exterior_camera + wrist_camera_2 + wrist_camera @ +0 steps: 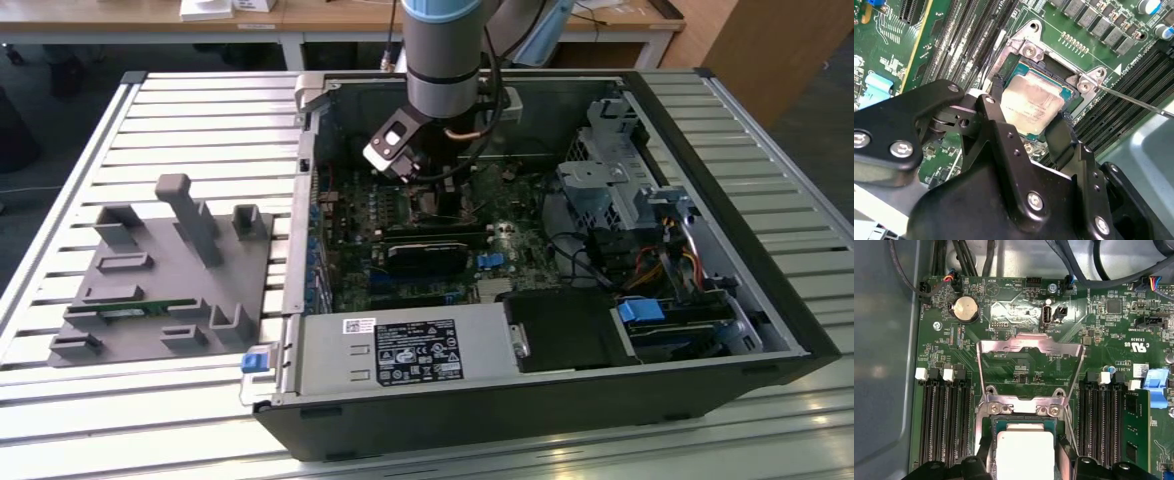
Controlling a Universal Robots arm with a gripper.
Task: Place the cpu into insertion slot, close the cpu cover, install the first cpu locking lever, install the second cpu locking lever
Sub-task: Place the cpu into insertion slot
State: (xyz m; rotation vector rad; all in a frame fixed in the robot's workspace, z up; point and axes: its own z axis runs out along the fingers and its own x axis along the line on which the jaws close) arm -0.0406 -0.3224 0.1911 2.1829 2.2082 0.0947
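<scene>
Claw: the claw (1031, 107) is open around the cpu (1035, 97), with one black finger (997, 97) on each side.
Cpu: it lies flat with its silver face up, low in the insertion slot (1021, 420) on the green board (1019, 305).
Cpu cover: the cpu cover (1029, 346) is flipped open and stands up at the slot's edge.
Rod: a thin metal rod (1134, 102) slants away from the slot's corner.
Arm: the arm (441, 50) comes straight down into the open computer case (747, 330), with its wrist pointing at the board.
Worktop: the case lies on a slatted worktop (174, 120). A grey holder (160, 270) sits beside the case, on the exterior view's left.
</scene>
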